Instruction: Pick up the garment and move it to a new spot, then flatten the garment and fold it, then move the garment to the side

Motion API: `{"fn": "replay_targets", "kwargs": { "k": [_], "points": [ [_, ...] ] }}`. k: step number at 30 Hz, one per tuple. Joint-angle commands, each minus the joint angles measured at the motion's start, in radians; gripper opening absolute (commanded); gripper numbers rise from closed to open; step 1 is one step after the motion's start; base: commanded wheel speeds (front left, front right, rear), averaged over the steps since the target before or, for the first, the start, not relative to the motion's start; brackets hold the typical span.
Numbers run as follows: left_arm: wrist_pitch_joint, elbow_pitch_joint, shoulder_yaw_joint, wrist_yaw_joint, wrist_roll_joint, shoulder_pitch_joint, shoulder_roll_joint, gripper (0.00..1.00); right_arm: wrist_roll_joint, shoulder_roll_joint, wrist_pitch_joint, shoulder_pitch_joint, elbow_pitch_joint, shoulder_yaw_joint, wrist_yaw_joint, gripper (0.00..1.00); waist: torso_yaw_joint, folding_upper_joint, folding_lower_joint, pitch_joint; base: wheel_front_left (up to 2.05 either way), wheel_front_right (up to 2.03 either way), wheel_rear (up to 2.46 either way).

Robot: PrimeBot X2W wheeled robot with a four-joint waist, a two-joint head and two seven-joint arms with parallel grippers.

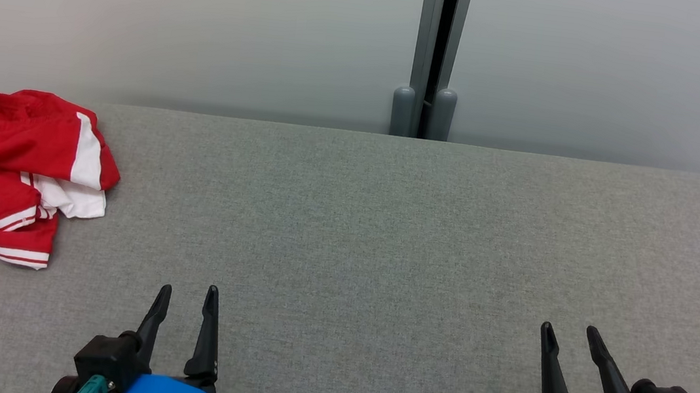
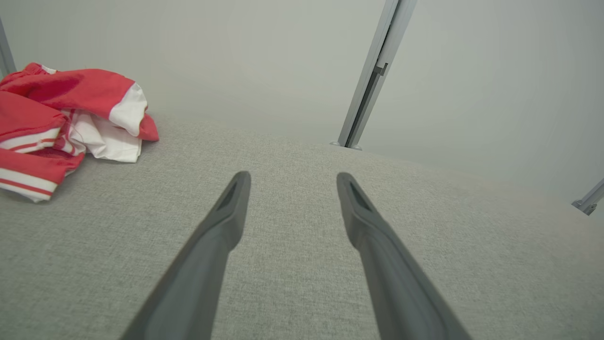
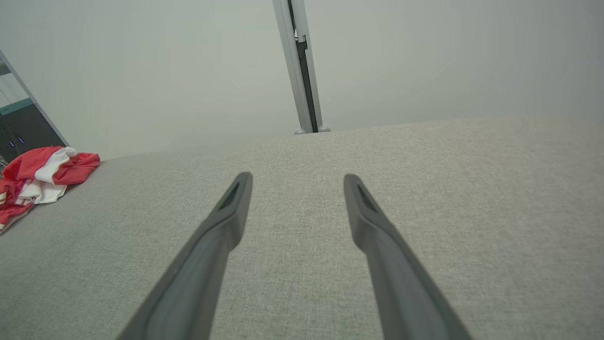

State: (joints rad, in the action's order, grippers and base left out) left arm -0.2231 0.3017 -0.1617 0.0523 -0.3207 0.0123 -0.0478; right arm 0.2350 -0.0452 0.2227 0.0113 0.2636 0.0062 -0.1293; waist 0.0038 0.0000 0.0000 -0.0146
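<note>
Head view: red-and-white garment (image 1: 9, 177) is crumpled at the far-left edge of the grey table (image 1: 384, 240), ahead and left of the left gripper (image 1: 187, 293), not touched. Left gripper is spread wide, empty. Right gripper (image 1: 568, 332), well apart from it, is also spread wide and empty.

A grey fabric tabletop (image 1: 384, 240) meets pale wall panels (image 1: 179, 19) joined by a grey post (image 1: 426, 34).
</note>
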Motion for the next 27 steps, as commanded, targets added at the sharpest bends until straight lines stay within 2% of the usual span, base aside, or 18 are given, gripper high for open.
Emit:
{"fn": "replay_targets", "kwargs": {
  "k": [1, 20, 27],
  "points": [
    [-0.01, 0.002, -0.001, -0.006, 0.019, 0.011, -0.003, 1.0, -0.018, -0.007, 0.01, -0.011, -0.001, 0.002, -0.002, 1.0, 0.0, 0.0, 0.0, 0.001, 0.0, 0.0, 0.0],
    [-0.044, 0.065, 0.01, -0.014, 0.117, 0.014, -0.003, 1.0, -0.157, -0.008, 0.044, -0.016, 0.018, 0.004, -0.002, 1.0, 0.003, 0.0, 0.0, 0.003, 0.0, 0.0, 0.0],
    [-0.044, 0.08, 0.01, -0.013, 0.105, 0.018, -0.003, 1.0, -0.156, -0.008, 0.044, -0.014, 0.021, 0.001, -0.002, 1.0, 0.004, 0.0, 0.0, 0.006, 0.0, 0.0, 0.0]
  ]
}}
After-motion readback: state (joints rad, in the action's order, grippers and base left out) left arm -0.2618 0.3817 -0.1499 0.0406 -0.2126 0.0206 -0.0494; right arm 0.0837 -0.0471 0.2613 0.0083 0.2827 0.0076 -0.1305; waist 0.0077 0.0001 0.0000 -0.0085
